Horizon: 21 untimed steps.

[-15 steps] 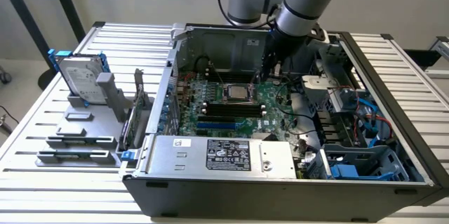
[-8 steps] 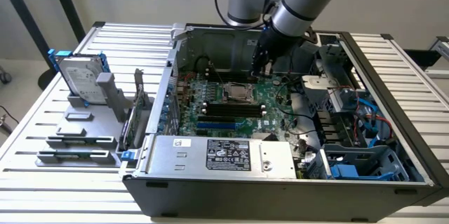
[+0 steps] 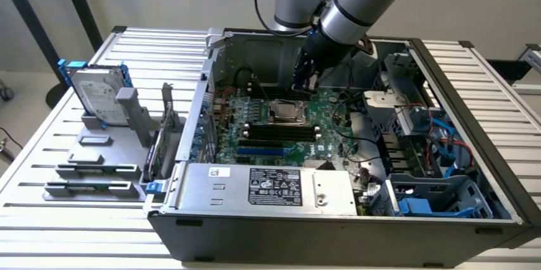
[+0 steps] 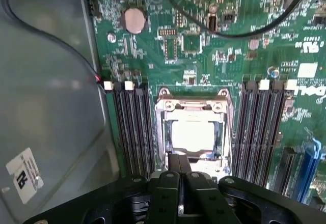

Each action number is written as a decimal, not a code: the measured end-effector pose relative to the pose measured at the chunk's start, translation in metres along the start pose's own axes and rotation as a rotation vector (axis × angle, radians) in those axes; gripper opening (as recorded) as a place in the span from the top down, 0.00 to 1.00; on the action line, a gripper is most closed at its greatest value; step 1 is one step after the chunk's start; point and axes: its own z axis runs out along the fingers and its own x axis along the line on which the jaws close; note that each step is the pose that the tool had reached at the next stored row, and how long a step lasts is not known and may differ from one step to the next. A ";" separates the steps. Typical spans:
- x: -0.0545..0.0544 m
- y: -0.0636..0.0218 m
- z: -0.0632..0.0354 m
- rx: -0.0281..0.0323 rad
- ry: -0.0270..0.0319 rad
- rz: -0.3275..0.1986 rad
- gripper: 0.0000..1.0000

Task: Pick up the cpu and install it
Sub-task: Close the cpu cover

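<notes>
The cpu is a small silvery square lying flat inside the metal socket frame on the green motherboard. In the exterior view the socket sits in the middle of the board inside the open computer case. My gripper hangs just above the socket's near edge with its black fingers pressed together and nothing visible between them. From the exterior view the gripper reaches down into the case at the far side of the socket.
Black memory slots flank the socket on both sides. A black cable runs along the grey case wall. A power supply fills the case front. On the exterior view's left, a hard drive with blue brackets stands on a grey rack.
</notes>
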 end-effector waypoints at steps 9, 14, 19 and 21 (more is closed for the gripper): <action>-0.008 -0.0299 0.0259 0.0021 0.0001 0.000 0.89; -0.014 -0.0269 0.0335 0.0022 0.0000 0.000 0.89; -0.015 -0.0238 0.0419 0.0021 0.0000 0.000 0.89; -0.016 -0.0227 0.0454 0.0021 0.0000 0.000 0.89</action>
